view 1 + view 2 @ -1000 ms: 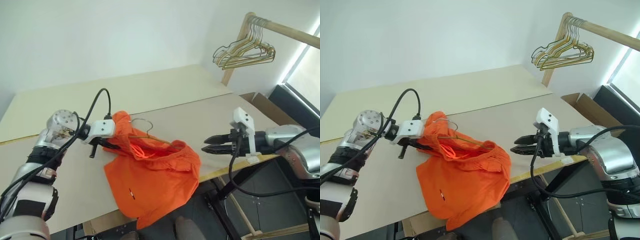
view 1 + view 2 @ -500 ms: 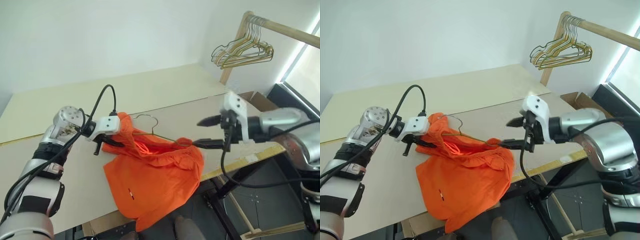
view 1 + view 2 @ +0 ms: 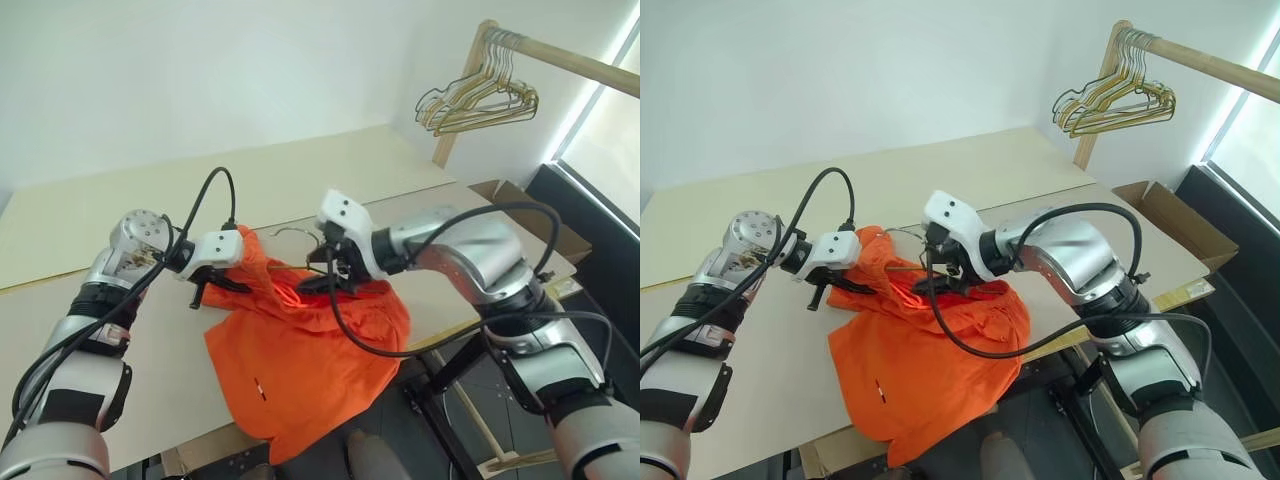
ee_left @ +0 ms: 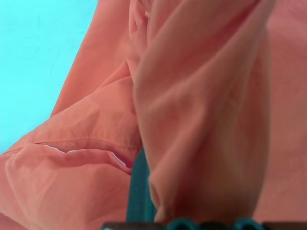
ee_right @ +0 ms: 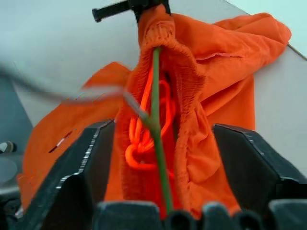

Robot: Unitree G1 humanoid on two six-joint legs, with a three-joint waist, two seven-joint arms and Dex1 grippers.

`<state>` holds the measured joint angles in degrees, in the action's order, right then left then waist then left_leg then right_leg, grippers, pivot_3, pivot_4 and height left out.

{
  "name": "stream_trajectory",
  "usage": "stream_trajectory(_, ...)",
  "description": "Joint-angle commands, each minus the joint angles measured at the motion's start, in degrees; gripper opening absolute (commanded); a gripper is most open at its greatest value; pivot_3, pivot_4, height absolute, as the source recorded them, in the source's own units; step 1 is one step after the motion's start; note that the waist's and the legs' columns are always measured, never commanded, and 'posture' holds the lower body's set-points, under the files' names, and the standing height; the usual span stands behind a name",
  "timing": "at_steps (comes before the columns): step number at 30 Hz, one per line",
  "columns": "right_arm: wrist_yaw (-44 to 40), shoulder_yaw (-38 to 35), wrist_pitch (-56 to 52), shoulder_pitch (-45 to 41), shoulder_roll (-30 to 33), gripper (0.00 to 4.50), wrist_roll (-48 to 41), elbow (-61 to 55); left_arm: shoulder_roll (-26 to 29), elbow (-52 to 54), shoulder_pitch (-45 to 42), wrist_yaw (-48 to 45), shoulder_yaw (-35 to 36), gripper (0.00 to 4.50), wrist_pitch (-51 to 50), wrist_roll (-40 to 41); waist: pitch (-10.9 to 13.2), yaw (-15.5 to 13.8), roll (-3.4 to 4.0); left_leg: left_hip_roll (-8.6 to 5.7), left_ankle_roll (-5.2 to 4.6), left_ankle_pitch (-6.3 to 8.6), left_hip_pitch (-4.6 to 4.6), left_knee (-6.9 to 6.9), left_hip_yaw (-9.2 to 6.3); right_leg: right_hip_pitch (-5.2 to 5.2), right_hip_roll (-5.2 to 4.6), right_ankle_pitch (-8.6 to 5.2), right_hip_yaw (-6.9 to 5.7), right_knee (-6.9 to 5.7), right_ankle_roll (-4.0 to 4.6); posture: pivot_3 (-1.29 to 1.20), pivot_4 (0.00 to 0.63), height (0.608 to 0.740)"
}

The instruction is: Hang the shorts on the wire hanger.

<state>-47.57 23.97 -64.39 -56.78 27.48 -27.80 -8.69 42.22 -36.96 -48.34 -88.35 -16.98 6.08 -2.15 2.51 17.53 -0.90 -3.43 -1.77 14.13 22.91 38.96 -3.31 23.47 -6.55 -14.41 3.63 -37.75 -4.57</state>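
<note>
Shorts (image 3: 300, 350) of bright orange soft fabric with a gathered elastic waistband are seen crumpled on the pale beige bench (image 3: 120, 210), one leg hanging over its near edge. Waistband's left end is pinched by the left end effector (image 3: 228, 284), fingers pressed together on the fabric. Thin dark grey-green wire hanger (image 5: 157, 120) is threaded through the bunched waistband, its small hook (image 3: 295, 236) seen just past the shorts on the far side. Right end effector (image 3: 322, 275) is held at the waistband, black fingers (image 5: 72, 167) spread apart on either side of the gathered fabric and wire, not clamped. Bunch of gold and pale-green wire hangers (image 3: 478, 98) is hung on a wooden rail (image 3: 560, 60), well apart from the shorts.
</note>
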Motion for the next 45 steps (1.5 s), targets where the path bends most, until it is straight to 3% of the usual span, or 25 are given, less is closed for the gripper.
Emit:
stream_trajectory(1, -0.24, -2.78, -0.59, -1.99, -0.43, 2.61, -0.42, 0.00, 0.93, 1.10, -1.21, -0.09, 2.03, 0.00, 0.12, 1.10, 0.00, 0.18, 0.00, 0.00, 0.00, 0.00, 0.00, -0.01, 0.00, 0.00, 0.00, 0.00, 0.00, 0.01, 0.00, -0.25, 0.000, 0.740)
stream_trajectory(8, -2.09, -4.35, 0.06, -1.42, 0.53, 0.12, -1.73, -1.01, 1.33, 1.50, -0.82, 0.02, 2.68, 0.00, 0.40, 1.73, 0.00, 0.64, 0.00, 0.01, 0.00, 0.00, -0.04, -0.01, -0.01, -0.01, 0.02, 0.00, -0.01, -0.06, 0.00, -0.25, 0.000, 0.740)
stream_trajectory(10, -2.62, -4.47, 0.59, -1.18, 0.73, 0.02, -1.61, -1.07, 1.21, 1.60, -0.88, 0.26, 3.43, 0.00, -0.09, 2.52, 0.00, 0.64, 0.00, 0.01, 0.00, 0.00, -0.04, -0.01, -0.01, 0.00, 0.02, 0.00, -0.01, -0.06, 0.00, -0.25, 0.000, 0.740)
stream_trajectory(16, -4.38, -5.23, 1.82, -0.62, 2.30, 0.00, -1.56, -1.72, 3.38, -0.51, -2.82, -2.84, 8.75, 1.81, -5.44, 8.41, -0.01, 0.73, 0.00, 0.01, 0.00, 0.00, -0.02, -0.01, -0.01, 0.06, 0.02, 0.00, -0.01, -0.10, 0.00, -0.26, 0.003, 0.740)
stream_trajectory(24, -6.40, -5.80, 2.99, -0.47, 3.82, 0.00, -1.73, -2.25, 4.33, -8.54, -2.88, -1.68, 6.81, 4.47, 2.52, 3.78, -0.01, 0.77, 0.00, 0.01, 0.00, 0.00, -0.06, -0.01, 0.00, 0.04, 0.02, 0.00, -0.03, -0.19, 0.00, -0.25, 0.005, 0.740)
stream_trajectory(25, -6.56, -5.94, 3.04, -0.58, 3.92, 0.00, -1.79, -2.26, 4.48, -9.74, -2.59, -0.74, 5.65, 4.49, 5.37, 1.80, -0.01, 0.72, 0.00, 0.00, 0.00, 0.00, -0.05, -0.01, 0.00, 0.04, 0.01, 0.00, -0.03, -0.19, -0.01, -0.26, 0.004, 0.740)
stream_trajectory(27, -6.73, -6.17, 3.00, -0.70, 4.04, 0.00, -1.82, -2.28, 4.73, -11.85, -2.38, -0.03, 4.16, 4.49, 9.88, -0.89, -0.01, 0.74, -0.01, 0.00, 0.00, 0.00, -0.04, -0.01, 0.00, 0.05, 0.00, 0.00, -0.04, -0.18, 0.00, -0.26, 0.004, 0.740)
stream_trajectory(30, -6.88, -6.53, 2.74, -0.78, 4.30, 0.00, -1.93, -2.54, 3.46, -15.74, -3.46, 4.70, 3.96, 3.81, 12.26, -3.31, -0.01, 0.78, -0.01, 0.00, 0.00, 0.00, -0.04, -0.01, 0.00, 0.06, 0.00, 0.00, -0.04, -0.18, 0.00, -0.26, 0.002, 0.740)
stream_trajectory(41, -7.36, -7.07, 2.05, -0.66, 5.13, 0.00, -2.43, -3.06, 2.17, -17.90, -4.84, 5.19, 5.86, 0.15, 13.69, -2.35, -0.02, 1.18, -0.02, 0.00, 0.00, 0.00, 0.10, -0.01, 0.00, 0.23, 0.00, 0.00, -0.03, -0.24, 0.00, -0.26, 0.000, 0.740)
stream_trajectory(45, -7.60, -7.18, 1.92, -0.35, 5.40, 0.00, -2.70, -3.07, 2.70, -17.57, -4.20, 4.62, 6.73, 0.04, 13.49, -1.42, -0.02, 1.59, -0.02, 0.00, 0.00, 0.00, 0.13, -0.01, 0.00, 0.25, 0.00, 0.00, -0.03, -0.24, 0.00, -0.26, 0.000, 0.740)
